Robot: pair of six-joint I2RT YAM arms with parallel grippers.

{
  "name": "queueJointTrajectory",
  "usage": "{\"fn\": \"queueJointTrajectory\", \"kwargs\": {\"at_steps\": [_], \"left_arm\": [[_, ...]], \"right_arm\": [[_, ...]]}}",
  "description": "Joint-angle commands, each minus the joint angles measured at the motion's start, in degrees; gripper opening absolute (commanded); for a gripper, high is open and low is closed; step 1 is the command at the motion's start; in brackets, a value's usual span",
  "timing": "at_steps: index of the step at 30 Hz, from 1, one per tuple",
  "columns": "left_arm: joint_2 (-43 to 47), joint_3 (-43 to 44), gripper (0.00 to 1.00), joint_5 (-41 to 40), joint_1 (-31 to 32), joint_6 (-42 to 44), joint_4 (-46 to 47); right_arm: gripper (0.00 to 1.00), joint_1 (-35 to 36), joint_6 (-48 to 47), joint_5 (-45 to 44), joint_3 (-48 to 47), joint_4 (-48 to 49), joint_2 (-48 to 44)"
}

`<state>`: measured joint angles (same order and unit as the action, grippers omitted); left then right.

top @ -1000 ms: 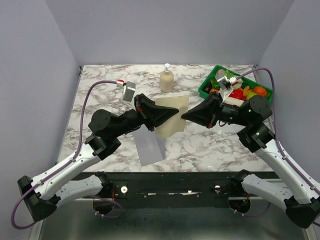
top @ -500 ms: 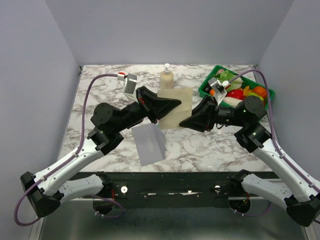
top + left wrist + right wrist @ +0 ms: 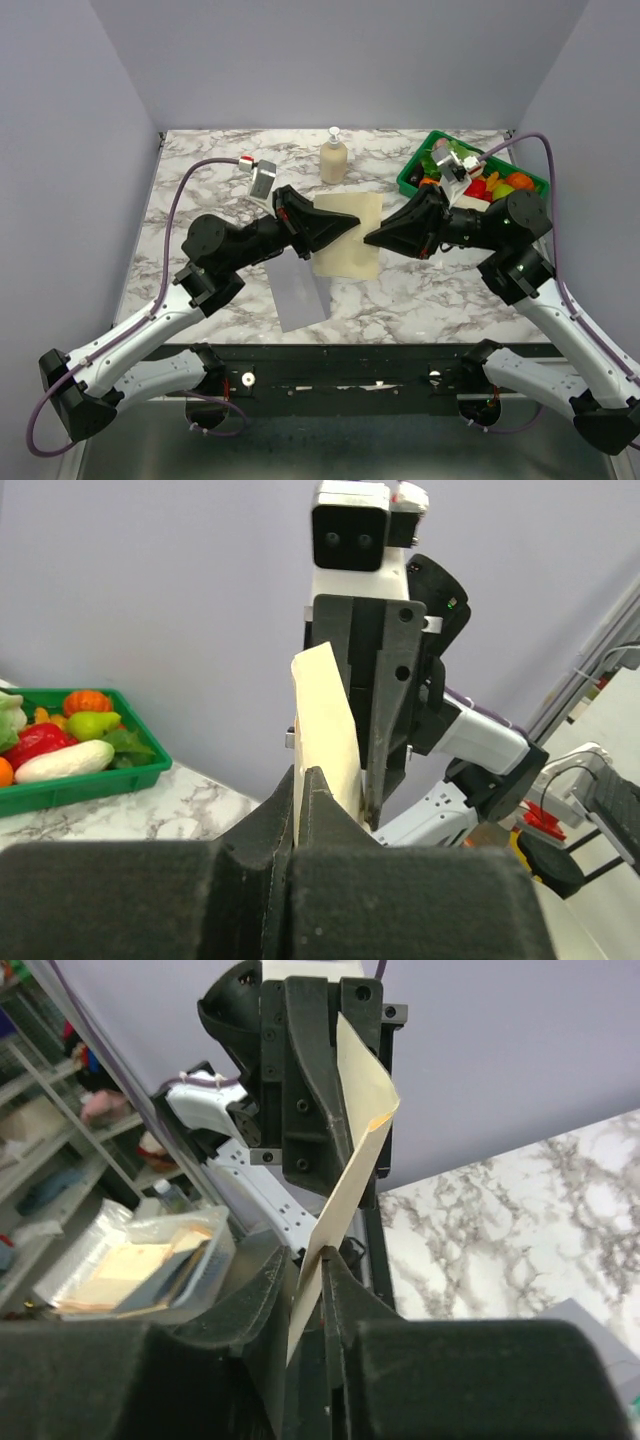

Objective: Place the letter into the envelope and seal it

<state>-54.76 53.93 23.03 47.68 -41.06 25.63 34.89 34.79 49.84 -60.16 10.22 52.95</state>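
Note:
The cream letter (image 3: 350, 248) hangs above the table's middle, held between both grippers. My left gripper (image 3: 352, 222) is shut on its left edge; in the left wrist view the sheet (image 3: 330, 720) stands on edge out of my closed left gripper (image 3: 300, 776). My right gripper (image 3: 369, 238) is closed on its right edge; in the right wrist view the sheet (image 3: 360, 1155) rises, slightly curled, from my right gripper (image 3: 318, 1260). The grey envelope (image 3: 298, 292) lies flat on the table below and to the left of the letter, partly under the left arm, with neither gripper on it.
A beige soap dispenser (image 3: 334, 158) stands at the back centre. A green tray (image 3: 412, 172) of toy vegetables sits at the back right, just behind the right arm; it also shows in the left wrist view (image 3: 100, 778). Grey walls enclose the marble table (image 3: 420, 290).
Half a second ago the letter was lifted and held more upright; now both grippers have brought it back down and nearer, roughly where it was a second ago. The envelope has not moved.

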Motion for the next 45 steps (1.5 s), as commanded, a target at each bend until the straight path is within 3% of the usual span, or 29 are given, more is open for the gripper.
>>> {"fn": "queueJointTrajectory", "kwargs": {"at_steps": [1,6,8,11,12,13,14,26,27,31,34,35,37,38,40,45], "left_arm": [[2.2,-1.72,0.0,2.2,-0.22,-1.57,1.97],[3.08,-1.99,0.0,1.67,-0.22,-1.31,2.06],[3.34,-2.16,0.08,1.58,-0.31,-1.13,2.23],[3.43,-2.08,0.09,1.67,-0.31,-1.22,2.67],[3.26,-2.16,0.09,2.02,-0.31,-1.3,2.93],[3.17,-2.08,0.09,2.2,-0.31,-1.48,3.46],[2.91,-2.16,0.09,2.37,-0.22,-1.92,3.81],[1.77,-1.99,0.08,3.25,-0.22,-2.89,5.05],[1.76,-2.08,0.08,3.25,-0.31,-2.8,5.13],[1.85,-2.52,0.09,3.52,-0.22,-2.8,4.7],[2.99,-2.17,0.37,1.68,-0.31,-0.52,0.93],[3.6,-1.73,0.61,0.63,-0.48,1.75,-3.09],[6.24,-0.94,0.77,-4.55,-0.92,4.22,-8.63],[7.2,-0.15,0.91,-6.22,-1.88,5.28,-14.49],[10.37,0.47,0.99,-11.65,-3.29,8.35,-19.8],[13.45,-0.05,0.99,-27.93,-6.8,9.42,-38.53]], "right_arm": [[0.01,0.35,-0.42,-0.72,-1.54,0.15,0.66],[0.01,0.35,0.28,0.08,0.3,1.56,0.4],[0.01,0.35,0.2,-0.27,0.74,1.38,-0.12],[0.03,0.35,-0.51,-1.24,0.92,0.24,-0.57],[0.18,0.44,-0.59,-1.5,0.66,-0.37,-0.57],[0.44,0.44,-0.6,-1.77,0.57,-0.64,-0.39],[0.48,0.35,-0.42,-1.77,0.48,-0.64,0.05],[0.53,0.44,3.36,0.25,0.92,4.98,2.51],[0.52,0.35,3.62,0.25,0.92,5.51,2.51],[0.01,0.35,3.19,0.08,0.57,5.08,2.78],[0.01,0.35,0.91,-2.28,0.92,1.83,1.46],[0.01,0.35,0.12,-3.6,0.92,0.43,0.76],[0.01,0.35,-2.87,-9.03,1.19,-5.19,-1.87],[0.01,0.35,-4.1,-11.33,1.36,-7.21,-2.75],[0.01,0.35,-6.74,-19.47,2.15,-13.89,-5.57],[0.01,0.35,-9.11,-27.96,8.03,-19.44,-8.74]]}}
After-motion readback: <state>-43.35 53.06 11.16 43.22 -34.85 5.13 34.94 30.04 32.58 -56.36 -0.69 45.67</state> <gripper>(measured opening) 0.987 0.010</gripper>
